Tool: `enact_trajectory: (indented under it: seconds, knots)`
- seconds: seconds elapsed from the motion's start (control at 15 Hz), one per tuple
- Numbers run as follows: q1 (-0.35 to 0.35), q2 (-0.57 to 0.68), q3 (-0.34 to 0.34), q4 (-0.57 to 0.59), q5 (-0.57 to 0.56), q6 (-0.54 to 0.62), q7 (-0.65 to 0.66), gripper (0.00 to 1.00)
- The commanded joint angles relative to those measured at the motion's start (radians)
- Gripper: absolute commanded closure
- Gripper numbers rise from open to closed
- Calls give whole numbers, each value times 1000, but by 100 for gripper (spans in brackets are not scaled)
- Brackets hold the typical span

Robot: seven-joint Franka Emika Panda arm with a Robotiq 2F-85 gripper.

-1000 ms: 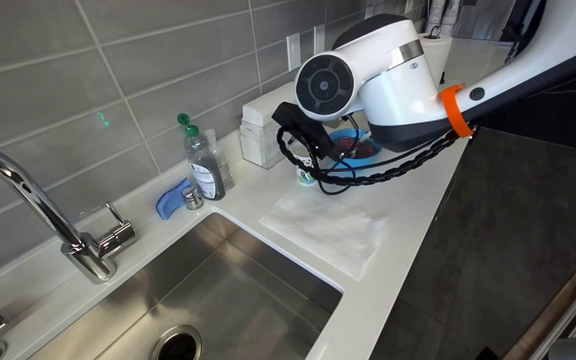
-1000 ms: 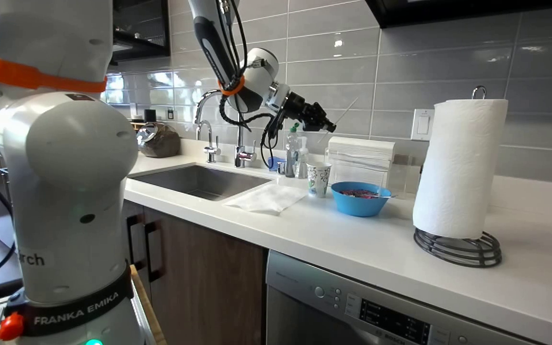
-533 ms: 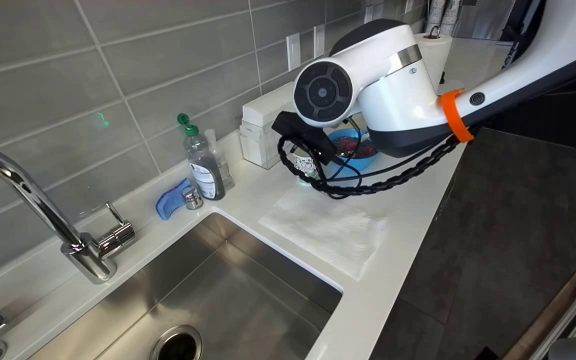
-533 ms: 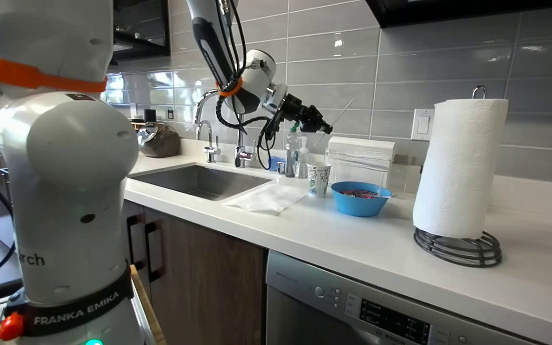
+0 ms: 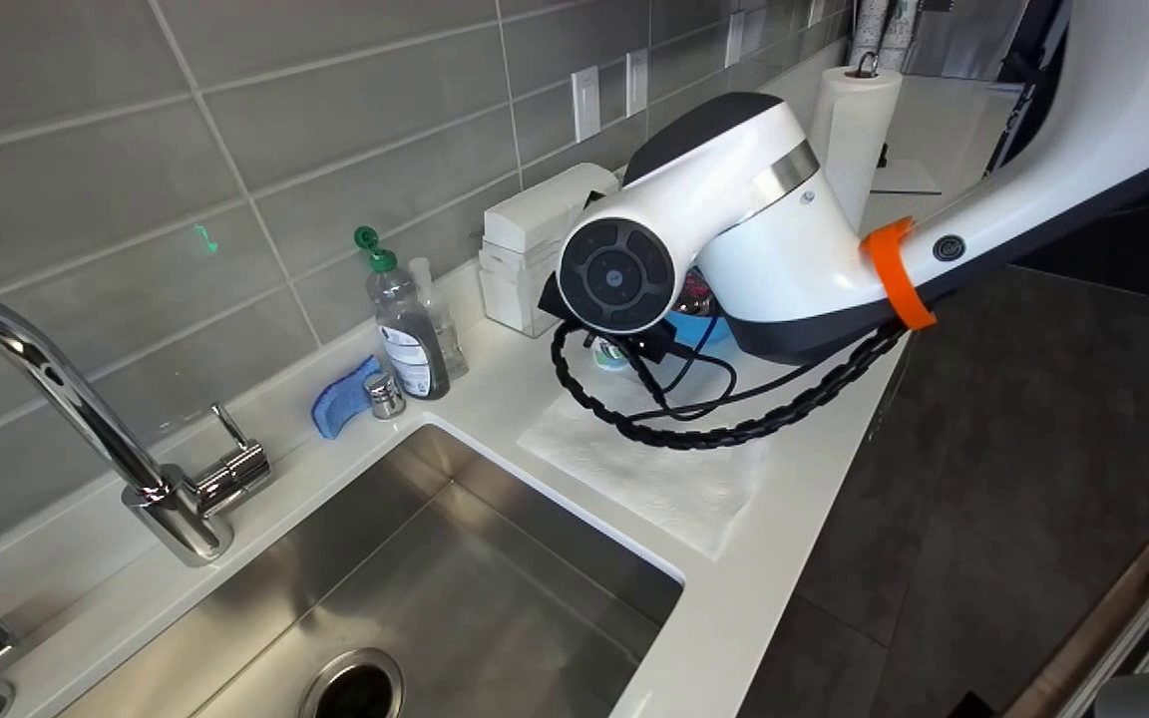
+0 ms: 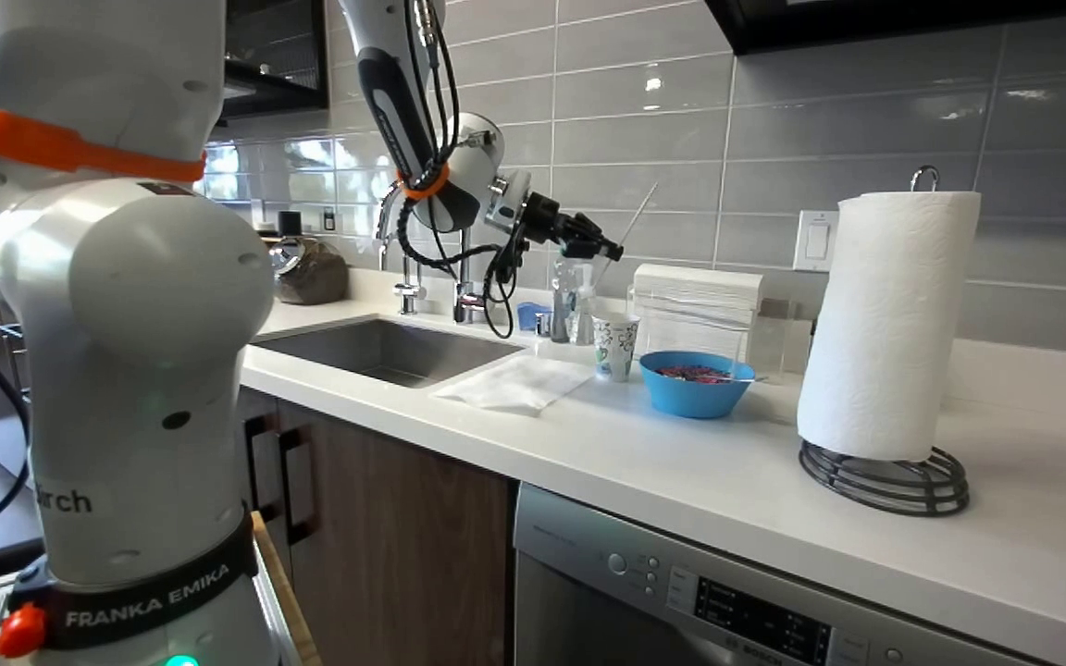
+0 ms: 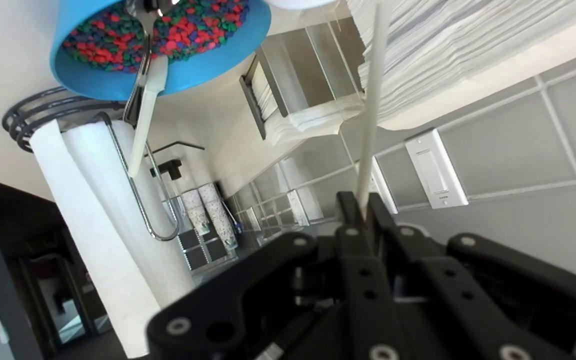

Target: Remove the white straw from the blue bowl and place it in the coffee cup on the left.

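One white straw (image 7: 371,110) is pinched, tilted, between our fingers (image 7: 348,212), close together, well above the surface (image 6: 607,439). In an exterior view we see its lower end higher than the patterned cup (image 6: 615,350); whether it is directly over the cup, we cannot tell. Just beside the cup sits the blue bowl (image 6: 695,398) with colored bits (image 7: 193,30) inside, and farther along a paper towel roll (image 6: 889,324).
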Motion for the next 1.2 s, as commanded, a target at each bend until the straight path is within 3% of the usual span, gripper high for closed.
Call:
enact_trajectory:
  seconds: [0.0,0.67,1.13]
  knots:
    - [17,45,10,5,-61,-89,33,98]
    - [18,145,3,59,-151,-147,126,98]
    - [19,196,1,79,-178,-196,113,98]
